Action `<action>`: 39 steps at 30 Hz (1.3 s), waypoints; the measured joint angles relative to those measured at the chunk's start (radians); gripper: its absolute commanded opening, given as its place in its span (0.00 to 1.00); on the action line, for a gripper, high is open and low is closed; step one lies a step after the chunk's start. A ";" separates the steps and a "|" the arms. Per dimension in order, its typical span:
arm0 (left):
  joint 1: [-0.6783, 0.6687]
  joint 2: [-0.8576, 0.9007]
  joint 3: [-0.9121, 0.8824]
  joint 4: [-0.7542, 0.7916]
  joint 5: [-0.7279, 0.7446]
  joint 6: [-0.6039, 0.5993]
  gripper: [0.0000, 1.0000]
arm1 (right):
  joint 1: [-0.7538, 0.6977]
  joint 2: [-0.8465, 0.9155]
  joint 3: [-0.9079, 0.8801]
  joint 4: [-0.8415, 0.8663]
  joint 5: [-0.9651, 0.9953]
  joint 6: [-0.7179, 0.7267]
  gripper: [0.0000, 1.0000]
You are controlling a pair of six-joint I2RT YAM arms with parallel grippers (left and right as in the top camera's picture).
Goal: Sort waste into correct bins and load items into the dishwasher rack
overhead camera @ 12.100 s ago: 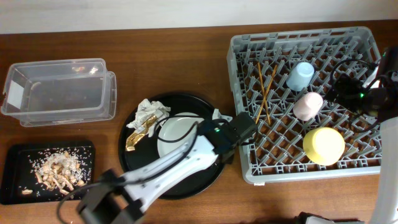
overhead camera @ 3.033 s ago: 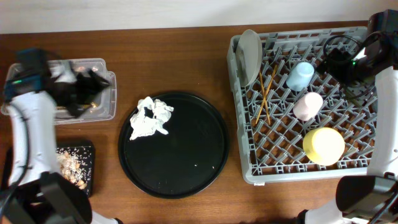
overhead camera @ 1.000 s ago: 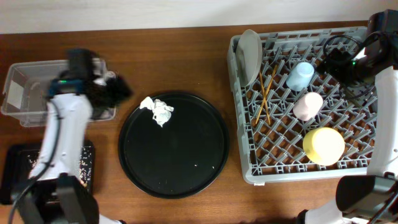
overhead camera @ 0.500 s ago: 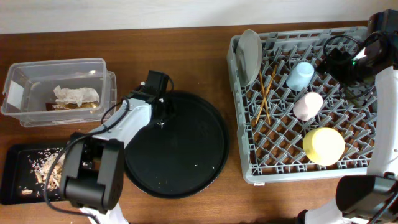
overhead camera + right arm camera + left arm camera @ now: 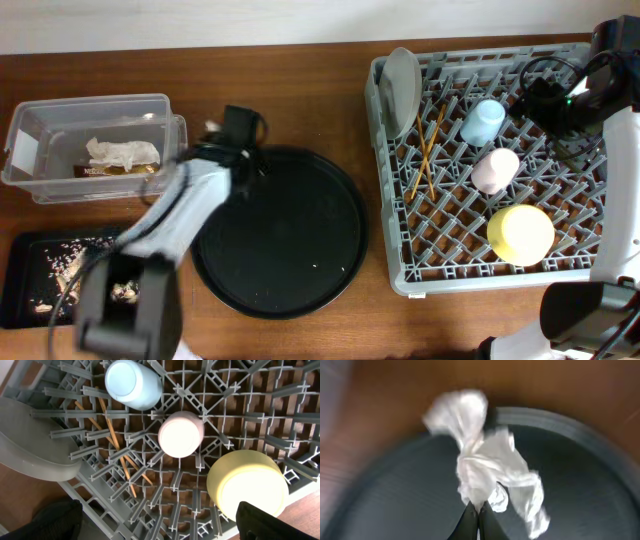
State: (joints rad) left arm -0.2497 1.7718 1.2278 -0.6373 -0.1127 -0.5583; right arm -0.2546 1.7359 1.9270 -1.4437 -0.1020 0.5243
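My left gripper (image 5: 476, 510) is shut on a crumpled white wrapper (image 5: 485, 465) and holds it over the far left rim of the round black tray (image 5: 600, 475). In the overhead view the left gripper (image 5: 245, 160) is blurred. Another wrapper (image 5: 120, 152) lies in the clear tub (image 5: 60, 120). Beige food scraps (image 5: 60, 262) lie in the shallow black tray (image 5: 20, 300). The grey rack (image 5: 400, 270) holds the upright plate (image 5: 402, 85), chopsticks (image 5: 425, 150), blue cup (image 5: 482, 122), pink cup (image 5: 495, 170) and yellow-green bowl (image 5: 520, 233). My right gripper (image 5: 157, 525) hangs open and empty above the rack.
The round black tray (image 5: 300, 240) sits between the tub and the rack, with only a few crumbs on it. The right arm (image 5: 575, 100) is over the rack's far right corner. The wooden table (image 5: 300, 90) shows behind the tray.
The left arm left one wrapper in the clear tub, came back to the round tray and shut on the last wrapper. It now lifts it up and to the left. The right arm has moved a little.
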 measured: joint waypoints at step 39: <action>0.412 -1.162 -0.149 -0.752 0.373 0.118 0.99 | 0.000 0.000 0.000 0.000 0.000 0.000 0.99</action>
State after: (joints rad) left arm 0.1619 0.6094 1.0790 -1.3895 0.2604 -0.4404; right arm -0.2546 1.7363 1.9270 -1.4437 -0.1020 0.5240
